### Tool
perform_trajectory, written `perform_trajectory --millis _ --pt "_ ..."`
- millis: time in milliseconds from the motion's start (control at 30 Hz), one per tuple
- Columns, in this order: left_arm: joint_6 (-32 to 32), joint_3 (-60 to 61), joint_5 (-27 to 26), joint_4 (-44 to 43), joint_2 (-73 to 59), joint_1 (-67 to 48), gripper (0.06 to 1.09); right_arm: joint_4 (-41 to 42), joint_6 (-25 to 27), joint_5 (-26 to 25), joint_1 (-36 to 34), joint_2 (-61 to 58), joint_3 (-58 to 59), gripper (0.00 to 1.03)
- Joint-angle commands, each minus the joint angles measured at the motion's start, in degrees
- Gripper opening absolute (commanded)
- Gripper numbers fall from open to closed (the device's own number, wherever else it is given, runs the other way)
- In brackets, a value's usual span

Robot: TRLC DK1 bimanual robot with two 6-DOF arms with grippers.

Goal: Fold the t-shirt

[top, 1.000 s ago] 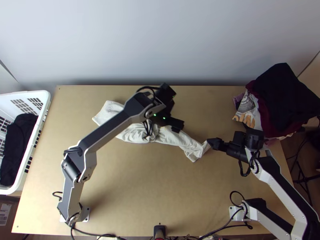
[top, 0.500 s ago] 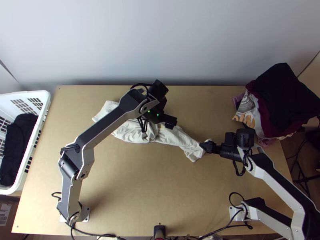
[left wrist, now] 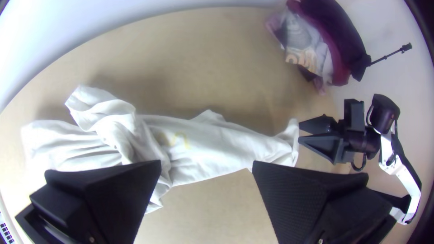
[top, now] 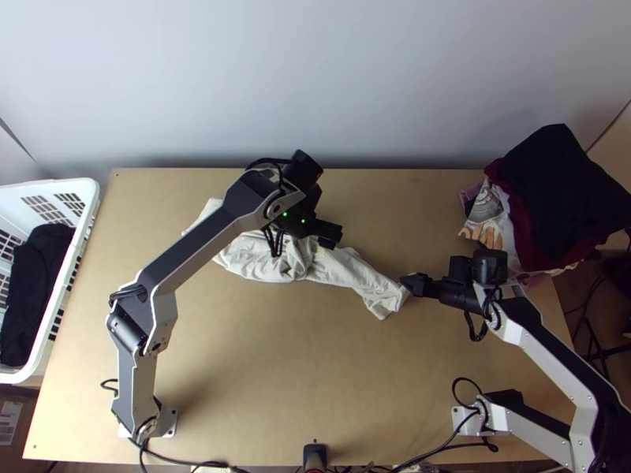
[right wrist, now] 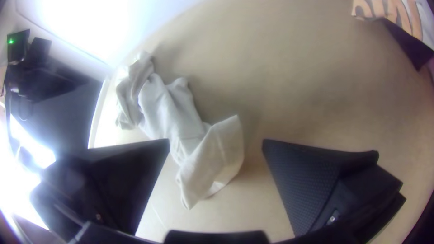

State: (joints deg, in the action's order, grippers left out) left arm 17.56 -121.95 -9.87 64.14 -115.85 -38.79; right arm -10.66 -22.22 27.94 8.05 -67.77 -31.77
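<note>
Bunched white t-shirt (top: 341,269), yellow print (left wrist: 186,141), left fingers (top: 326,232) open above, right fingers (top: 416,283) open at one end

No word is readable: orange letters (top: 483,235) on the cloth (top: 487,206) at right, yellow marks (left wrist: 180,140) on the shirt (top: 343,266) at centre, a small label (top: 9,420) at lower left.
</note>
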Motion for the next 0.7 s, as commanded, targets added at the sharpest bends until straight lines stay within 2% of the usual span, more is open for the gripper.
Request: perform_trajectory --millis 0,367,467,600,633,667 --pt "-0.69 0.13 0.02 0.55 0.28 0.64 1.04 -0.51 2.18 0.01 -2.52 0.09 -0.31 0.96" --pt "-1.74 0.13 0.02 1.34 0.28 0.82 1.04 -0.07 -0.46 0.09 4.25 -2.46 -3.21 0.95" --pt "-2.01 0.13 0.02 1.78 0.36 0.9 1.04 -0.16 -0.55 0.09 6.27 -2.55 -3.74 0.84" --pt "-2.09 0.13 0.11 2.31 0.36 1.26 1.04 -0.68 -0.72 0.09 7.41 -2.63 -4.09 0.84" --pt "-2.09 0.13 0.11 2.48 0.36 1.26 1.04 -1.12 -0.72 0.09 7.41 -2.63 -4.18 0.8" --pt "-2.09 0.13 0.02 2.83 0.36 1.26 1.04 -1.03 -0.46 0.01 7.41 -2.37 -4.18 0.66"
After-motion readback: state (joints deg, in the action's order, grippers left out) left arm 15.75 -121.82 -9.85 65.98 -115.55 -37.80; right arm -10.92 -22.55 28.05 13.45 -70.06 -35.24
